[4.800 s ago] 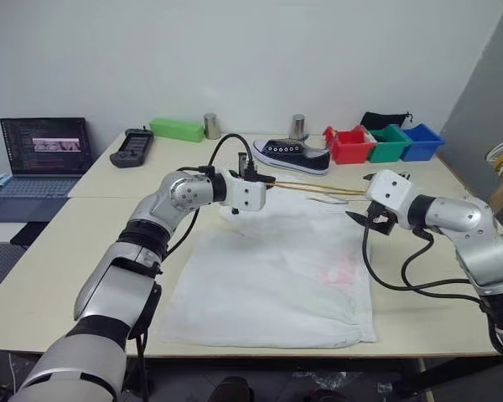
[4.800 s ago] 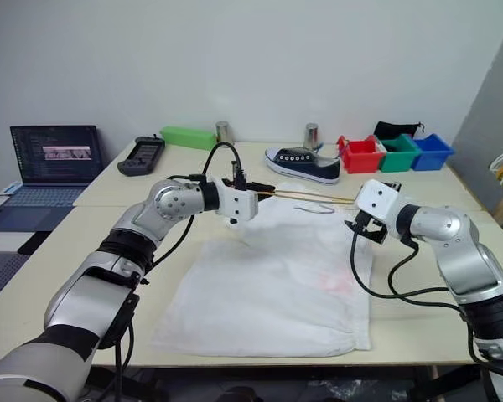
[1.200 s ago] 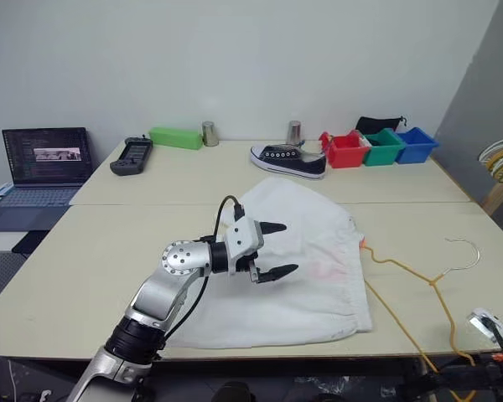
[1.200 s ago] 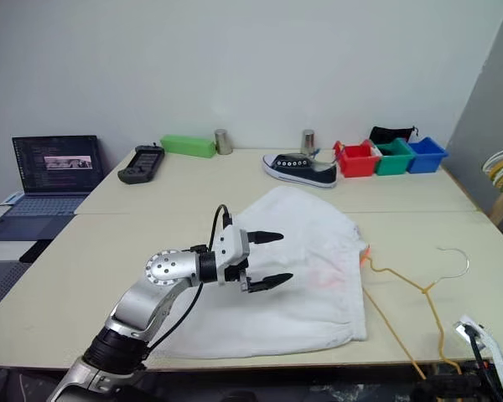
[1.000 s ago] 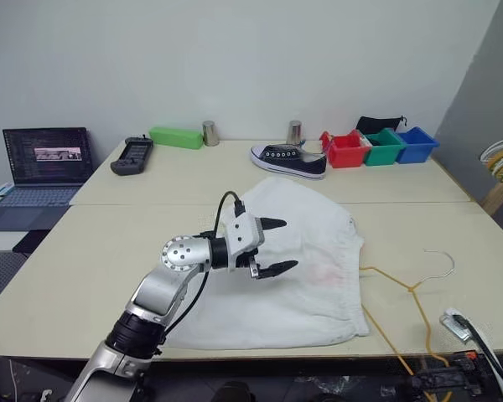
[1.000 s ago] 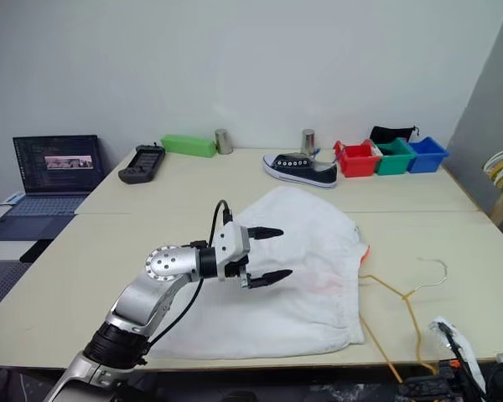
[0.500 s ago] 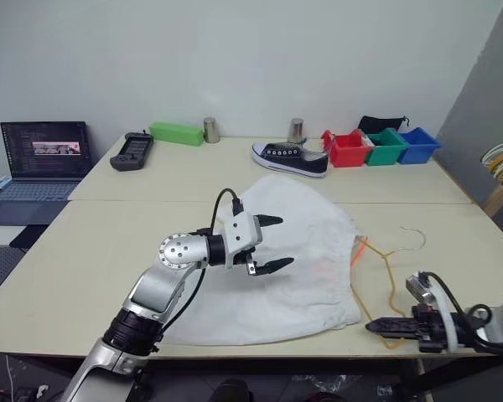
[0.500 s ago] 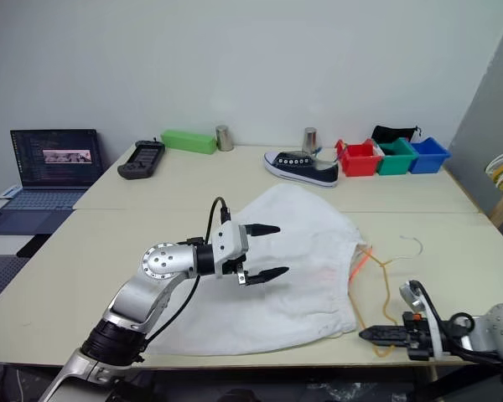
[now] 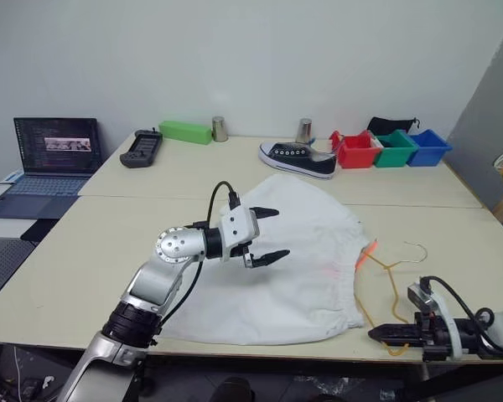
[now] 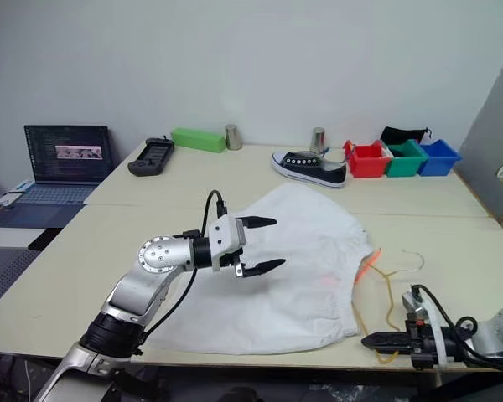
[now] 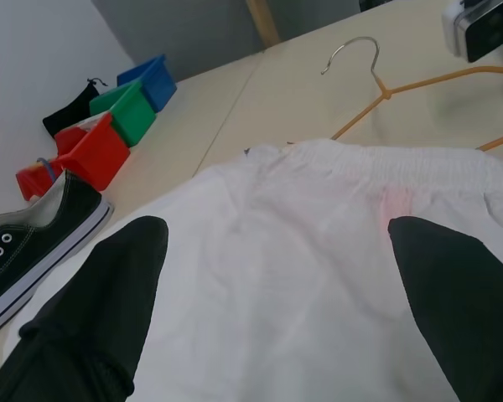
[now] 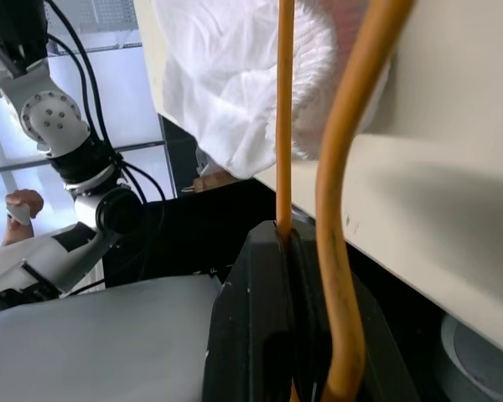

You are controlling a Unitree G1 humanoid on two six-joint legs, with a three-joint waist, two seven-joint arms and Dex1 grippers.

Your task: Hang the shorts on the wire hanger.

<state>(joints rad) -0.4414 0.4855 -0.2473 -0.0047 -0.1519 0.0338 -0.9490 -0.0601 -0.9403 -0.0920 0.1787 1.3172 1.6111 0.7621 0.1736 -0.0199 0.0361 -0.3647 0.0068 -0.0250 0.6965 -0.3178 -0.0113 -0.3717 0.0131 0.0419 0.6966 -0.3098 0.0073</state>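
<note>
Right wrist view: right gripper (image 12: 289,243) jaws clamped on wire hanger (image 9: 384,280); left gripper (image 9: 268,234) jaws wide above shorts (image 9: 302,251).

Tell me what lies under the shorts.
The shorts lie flat on the beige table. The wire hanger sits beside their waistband; anything beneath the fabric is covered.

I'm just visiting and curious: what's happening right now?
Left gripper open above the shorts. Right gripper shut on the wire hanger beside the waistband. Nothing in the way.
</note>
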